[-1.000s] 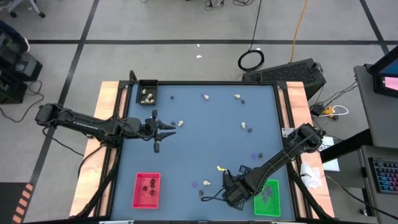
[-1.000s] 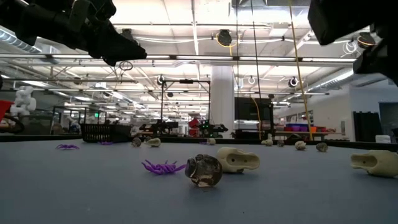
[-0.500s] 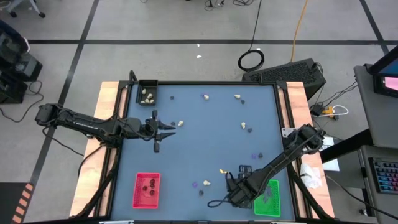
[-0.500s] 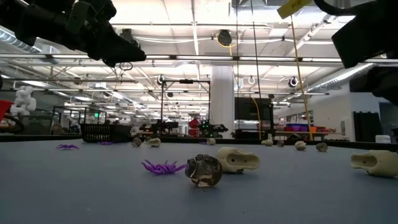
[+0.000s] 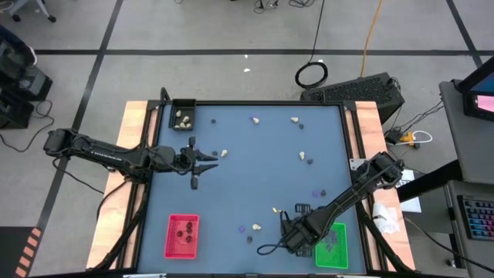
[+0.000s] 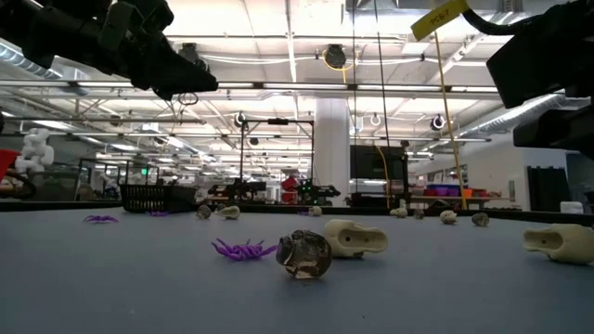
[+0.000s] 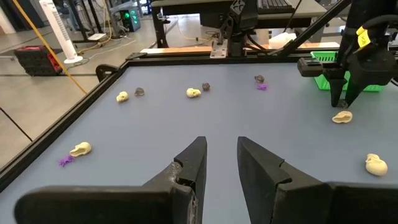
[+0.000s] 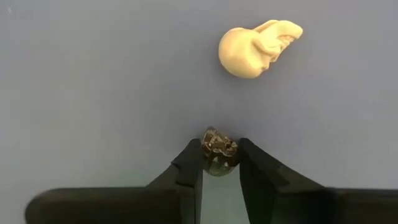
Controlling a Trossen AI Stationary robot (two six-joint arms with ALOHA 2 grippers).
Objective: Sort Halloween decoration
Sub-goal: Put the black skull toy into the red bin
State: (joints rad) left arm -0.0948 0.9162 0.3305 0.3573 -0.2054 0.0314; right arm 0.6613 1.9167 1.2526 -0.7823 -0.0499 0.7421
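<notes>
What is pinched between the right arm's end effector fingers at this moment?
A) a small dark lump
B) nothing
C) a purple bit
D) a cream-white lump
A: the right wrist view shows the right end effector closed on a small dark lump, while the cream-white lump lies apart on the table.

Three trays (image 5: 182, 235), two arms (image 5: 108, 153), about seven loose cream lumps (image 5: 294, 120) on the table.

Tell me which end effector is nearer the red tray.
Left. The left end effector hangs over the table clear of the red tray, toward the far side. The right end effector sits farther off to the tray's side, near the green tray, shut on a dark trinket.
</notes>
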